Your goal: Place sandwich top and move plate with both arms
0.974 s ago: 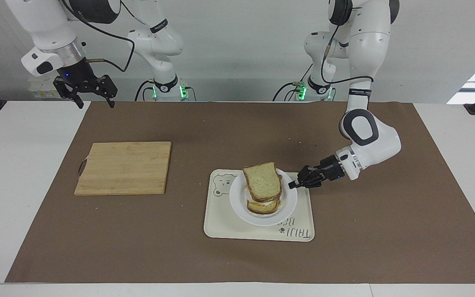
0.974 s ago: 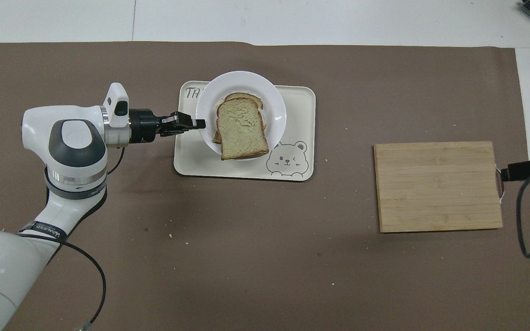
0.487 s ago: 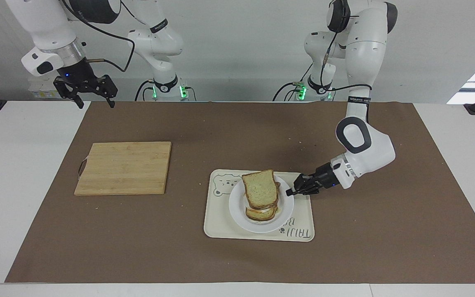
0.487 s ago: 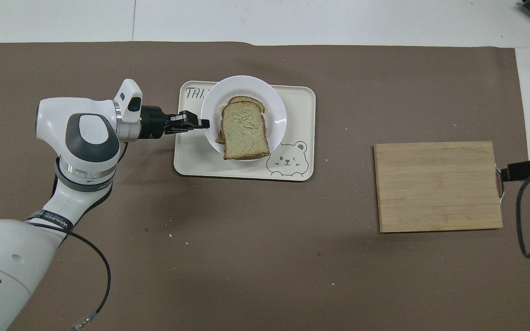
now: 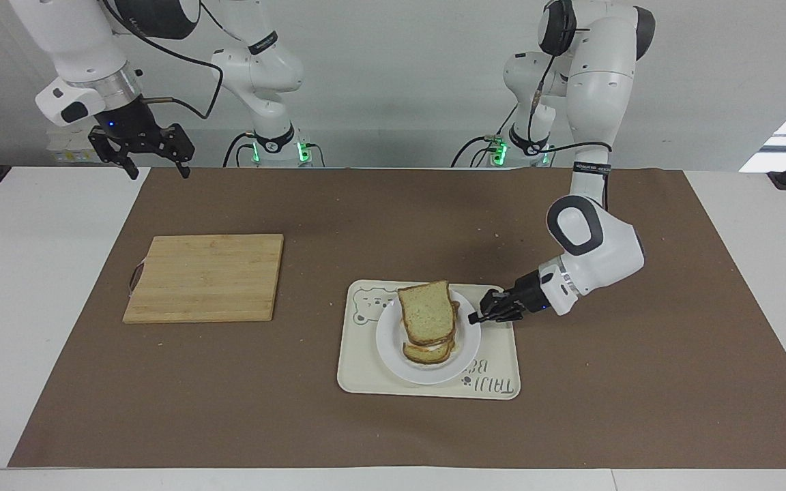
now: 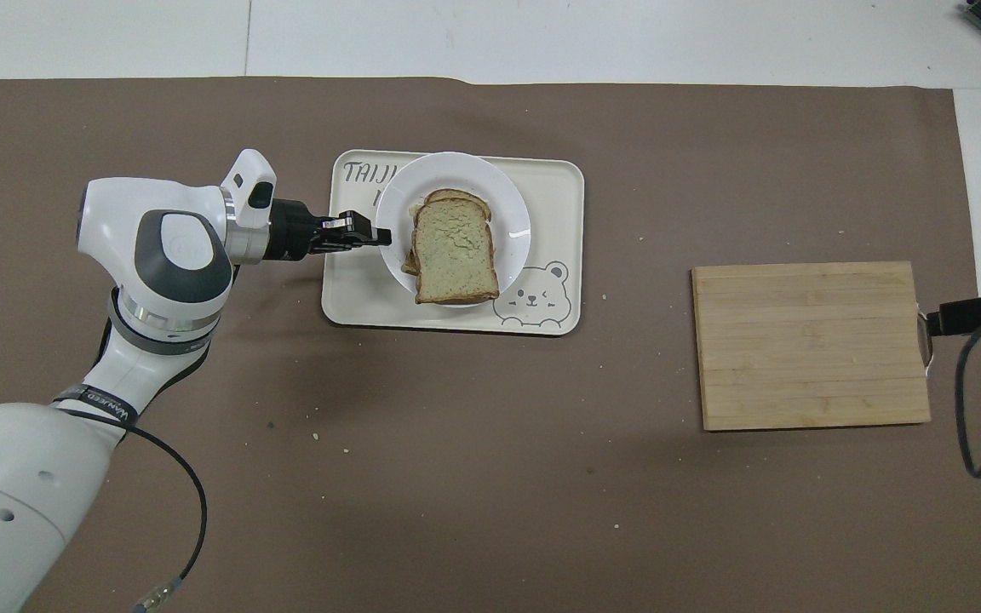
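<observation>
The sandwich top lies on the stacked bread on the white plate, which sits on the bear tray, the left gripper is pinched tight on the plate's rim, and the right gripper waits wide open with nothing in it, up above the table edge near the wooden board.

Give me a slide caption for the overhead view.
Left gripper shut on plate rim, sandwich top in place.
</observation>
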